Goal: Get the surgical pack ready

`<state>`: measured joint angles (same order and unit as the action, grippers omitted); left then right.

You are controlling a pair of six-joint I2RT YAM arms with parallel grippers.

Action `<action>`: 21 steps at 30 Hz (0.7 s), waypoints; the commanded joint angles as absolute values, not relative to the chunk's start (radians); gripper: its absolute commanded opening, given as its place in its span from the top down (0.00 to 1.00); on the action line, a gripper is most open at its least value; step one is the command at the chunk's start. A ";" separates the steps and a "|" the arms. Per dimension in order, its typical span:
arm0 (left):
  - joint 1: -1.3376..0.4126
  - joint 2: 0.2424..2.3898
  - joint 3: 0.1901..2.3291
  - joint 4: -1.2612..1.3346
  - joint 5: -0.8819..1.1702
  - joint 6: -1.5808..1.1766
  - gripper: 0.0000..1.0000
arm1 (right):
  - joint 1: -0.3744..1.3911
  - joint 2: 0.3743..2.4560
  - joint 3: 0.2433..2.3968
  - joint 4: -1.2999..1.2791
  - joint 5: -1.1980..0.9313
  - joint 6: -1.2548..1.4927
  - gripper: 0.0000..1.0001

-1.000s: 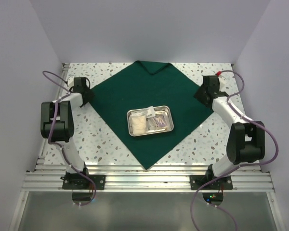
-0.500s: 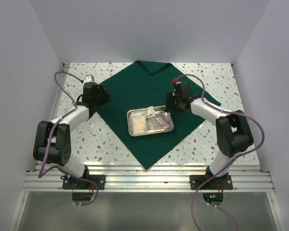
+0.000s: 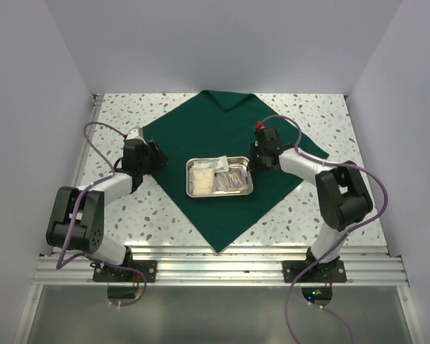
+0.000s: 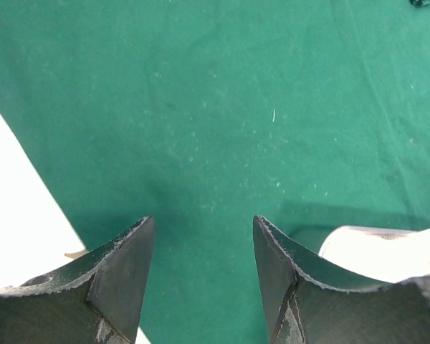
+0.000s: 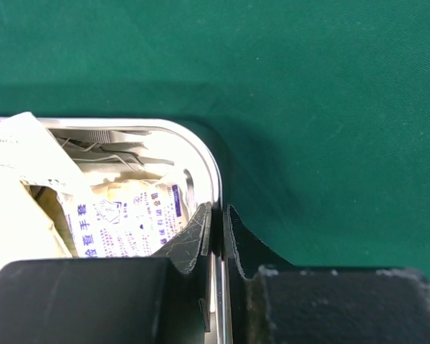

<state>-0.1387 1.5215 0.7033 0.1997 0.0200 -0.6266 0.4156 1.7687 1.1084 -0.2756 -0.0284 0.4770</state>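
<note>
Your dark green sheet [image 3: 222, 136] lies flat as a diamond mid-table, near corner pointing at the near edge. On it sits the steel tray [image 3: 221, 195] of white packets [image 5: 122, 215]. Your right gripper [image 5: 216, 215] is pinched tight on the tray's right rim, one finger inside. Your left gripper [image 4: 204, 226] hangs spread wide over the sheet's left part, holding nothing. The sheet's folded far corner reaches the far edge.

The tray [image 3: 220, 194] blocks the middle of the green sheet [image 3: 222, 129]. The right claw [image 5: 216, 211] pinches the tray's right rim and closes off that side. The left claw [image 4: 201, 222], fingers parted, hovers over bare fabric near the sheet's left corner. The sheet's far half, its near corner and the speckled surface [image 3: 158, 215] beside it offer free passage.
</note>
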 commanded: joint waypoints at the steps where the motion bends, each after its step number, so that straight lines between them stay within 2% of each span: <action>1: -0.144 1.456 0.652 0.330 0.026 -0.620 0.39 | 0.419 1.753 1.095 -0.258 0.052 0.558 1.00; 16: -0.166 1.482 0.612 0.417 0.087 -0.611 0.40 | 0.408 1.760 1.161 -0.322 0.193 0.532 1.00; 19: -0.172 1.488 0.607 0.431 0.094 -0.607 0.39 | 0.405 1.747 1.160 -0.316 0.193 0.529 0.93; 21: -0.176 1.500 0.611 0.439 0.100 -0.606 0.39 | 0.405 1.761 1.172 -0.319 0.186 0.526 0.92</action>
